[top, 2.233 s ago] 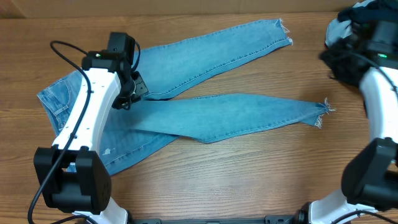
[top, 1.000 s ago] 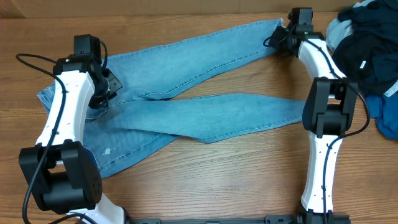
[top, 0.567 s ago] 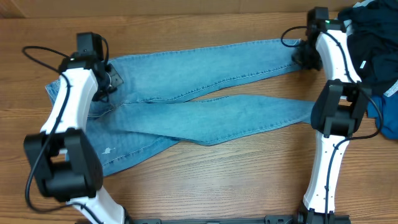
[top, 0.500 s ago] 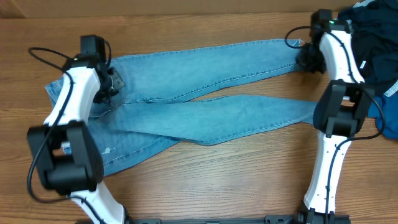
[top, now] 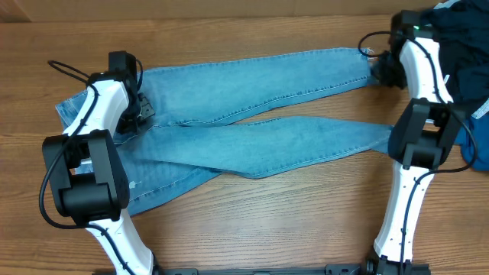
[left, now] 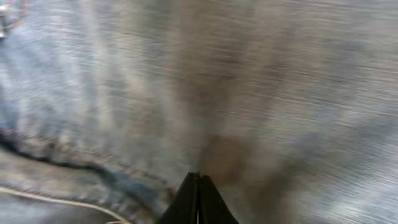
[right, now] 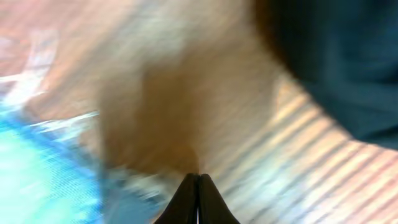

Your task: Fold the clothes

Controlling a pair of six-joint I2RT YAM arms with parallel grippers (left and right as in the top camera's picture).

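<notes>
The jeans [top: 252, 141] lie across the surface [top: 290, 221], waist to the left, legs running right, one behind the other. The left tool [top: 140, 114] sits on the waist end, the right tool [top: 380, 72] at the far leg's hem. A pile of clothes [top: 466, 38] lies far right.

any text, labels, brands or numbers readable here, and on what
None can be read in any view.
The blue denim jeans show no legible label or brand patch.
The dark navy clothing pile shows no lettering that can be made out.
Both wrist views are too blurred to show any text.
</notes>
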